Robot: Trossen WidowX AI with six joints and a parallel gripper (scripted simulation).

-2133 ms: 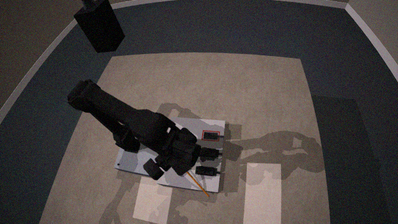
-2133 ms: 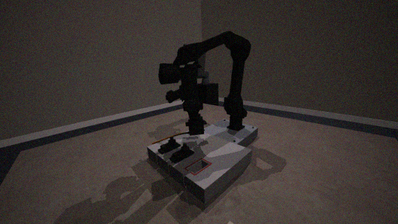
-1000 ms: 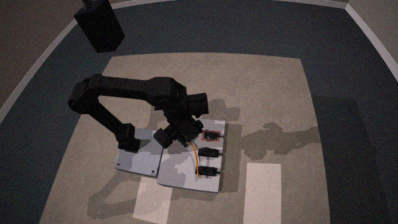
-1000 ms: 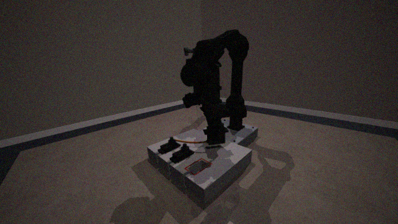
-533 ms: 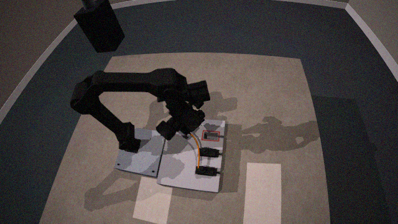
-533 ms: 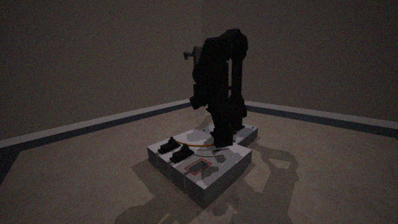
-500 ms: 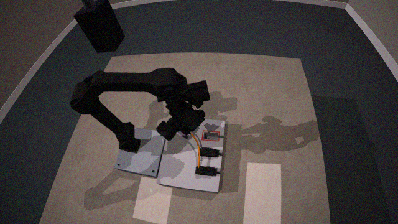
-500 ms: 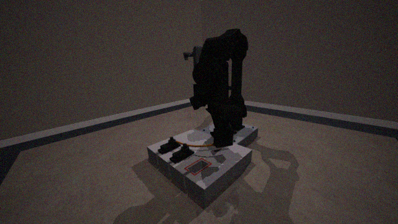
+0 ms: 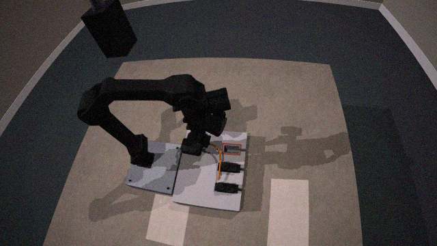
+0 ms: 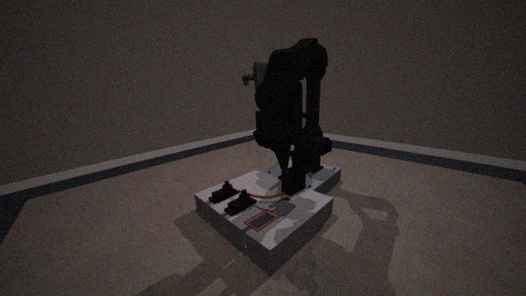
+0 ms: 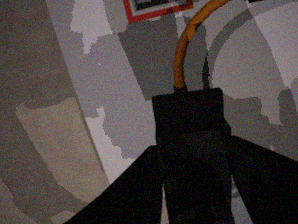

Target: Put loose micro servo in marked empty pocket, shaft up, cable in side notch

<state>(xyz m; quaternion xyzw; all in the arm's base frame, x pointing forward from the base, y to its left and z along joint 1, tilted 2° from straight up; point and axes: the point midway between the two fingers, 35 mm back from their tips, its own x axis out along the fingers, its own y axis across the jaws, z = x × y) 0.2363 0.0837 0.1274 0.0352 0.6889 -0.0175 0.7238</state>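
The loose micro servo (image 11: 188,112) is a black block between the fingertips in the wrist view. My gripper (image 11: 192,150) (image 10: 292,181) is shut on it, low over the white deck (image 9: 201,196) (image 10: 314,211). Its orange cable (image 11: 179,65) (image 9: 220,158) (image 10: 263,196) leaves the servo's far end and curves over the deck toward the seated servos. The marked pocket (image 9: 232,149) (image 10: 263,219) is empty, outlined in red, and apart from the servo. A corner of its red outline (image 11: 160,14) shows at the wrist view's top. The servo's shaft and ears are too dark to make out.
Two seated black servos (image 9: 229,167) (image 9: 227,187) (image 10: 241,203) (image 10: 223,193) stand in line with the pocket, their shafts up in the exterior view. The arm's grey base plate (image 9: 155,182) adjoins the deck. A dark box (image 9: 109,31) hangs at the top view's upper left.
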